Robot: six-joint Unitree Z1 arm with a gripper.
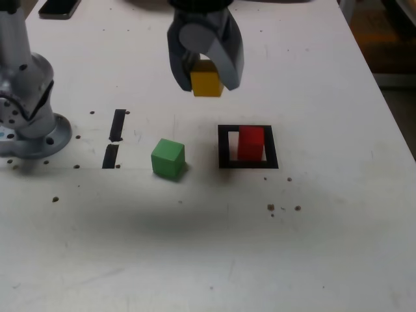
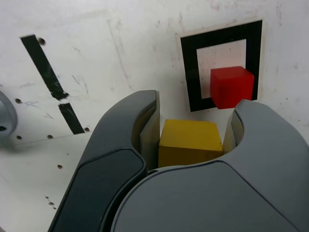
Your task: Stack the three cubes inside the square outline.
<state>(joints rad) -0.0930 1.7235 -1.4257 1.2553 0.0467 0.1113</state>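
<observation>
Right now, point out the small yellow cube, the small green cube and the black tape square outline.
small yellow cube (image 1: 207,83), exterior view, front face.
small green cube (image 1: 168,160), exterior view, front face.
black tape square outline (image 1: 248,164), exterior view, near strip.

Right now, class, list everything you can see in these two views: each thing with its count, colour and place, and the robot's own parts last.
red cube: one, red, inside the square outline, on the table.
square outline: one, black tape with white inside, right of centre in the exterior view.
green cube: one, green, on the table between the tape strips and the outline.
yellow cube: one, yellow, held in the air.
tape strips: two, black, short, at the exterior view's left.
table: one, white, scuffed, with small holes.
dark flat object: one, at the far table edge; cannot tell what.
arm base: one, silver-grey, exterior view's left.
gripper: one, dark grey, shut on the yellow cube.
</observation>
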